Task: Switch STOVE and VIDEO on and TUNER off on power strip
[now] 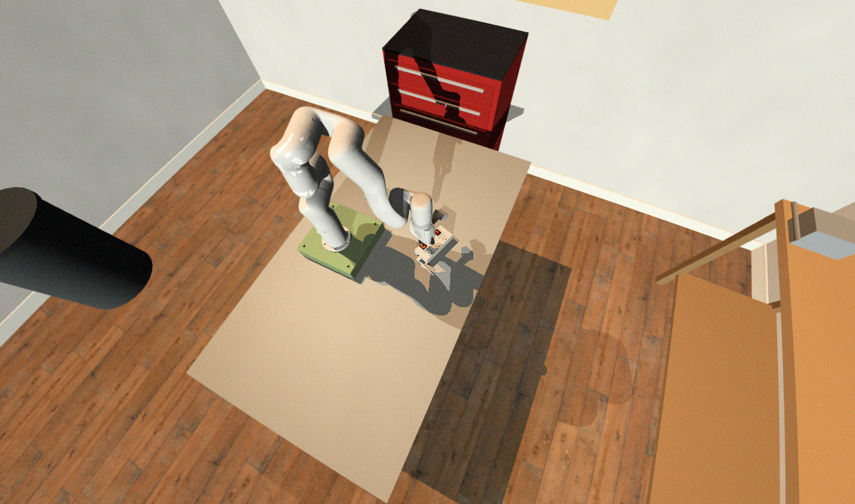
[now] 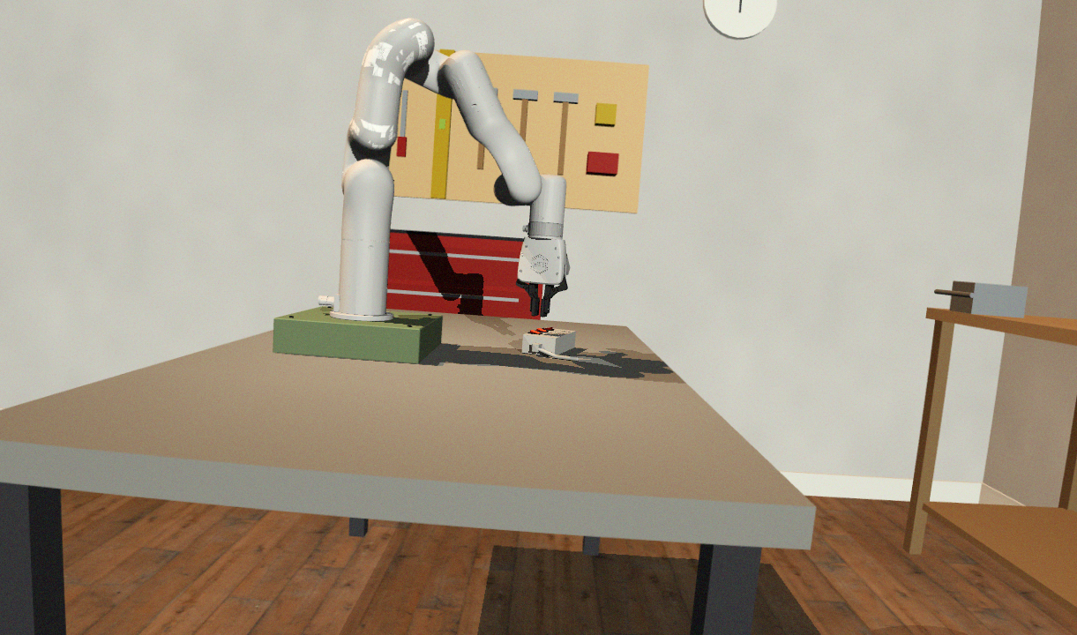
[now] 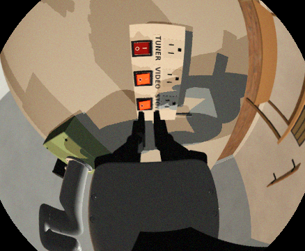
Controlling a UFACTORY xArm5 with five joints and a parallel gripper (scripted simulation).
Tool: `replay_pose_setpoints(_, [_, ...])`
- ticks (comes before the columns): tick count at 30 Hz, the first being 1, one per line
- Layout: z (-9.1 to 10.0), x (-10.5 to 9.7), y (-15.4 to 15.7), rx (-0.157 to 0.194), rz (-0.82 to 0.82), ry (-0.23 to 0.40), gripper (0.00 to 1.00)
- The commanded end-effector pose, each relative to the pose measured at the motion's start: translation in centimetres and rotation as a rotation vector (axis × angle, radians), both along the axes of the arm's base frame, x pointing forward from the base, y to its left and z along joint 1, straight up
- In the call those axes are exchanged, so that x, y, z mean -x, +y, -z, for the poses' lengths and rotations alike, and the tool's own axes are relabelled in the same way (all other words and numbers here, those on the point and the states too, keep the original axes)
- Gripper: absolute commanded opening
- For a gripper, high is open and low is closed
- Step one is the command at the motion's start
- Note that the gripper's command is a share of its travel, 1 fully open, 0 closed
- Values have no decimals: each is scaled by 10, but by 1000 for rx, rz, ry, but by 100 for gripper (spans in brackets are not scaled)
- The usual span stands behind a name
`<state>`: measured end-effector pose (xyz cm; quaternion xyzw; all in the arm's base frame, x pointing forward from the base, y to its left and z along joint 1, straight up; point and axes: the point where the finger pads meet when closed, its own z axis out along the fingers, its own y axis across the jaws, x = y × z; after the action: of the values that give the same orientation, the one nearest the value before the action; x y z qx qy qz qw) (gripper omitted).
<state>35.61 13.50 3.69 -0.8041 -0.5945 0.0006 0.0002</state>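
Here, the gripper (image 3: 148, 118) hangs above the boxy cream power strip (image 3: 171, 74), fingers slightly parted on nothing.
The strip lies flat on the matte tan table (image 2: 384, 410) beside the green base (image 2: 415, 347); three square rocker switches, two glowing orange.

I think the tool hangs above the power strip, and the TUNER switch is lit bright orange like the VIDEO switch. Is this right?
Not quite. In the wrist view the TUNER switch is dark red, unlit, unlike the bright orange VIDEO switch. The tool does hang above the power strip.
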Motion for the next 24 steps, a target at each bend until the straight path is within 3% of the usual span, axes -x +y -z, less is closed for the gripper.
replay_pose_setpoints(1, [-2,-1,0,-1,0,-3,100])
replay_pose_setpoints(10, [-21,-1,0,-1,0,-3,100])
replay_pose_setpoints(24, [-93,-1,0,-1,0,-3,100])
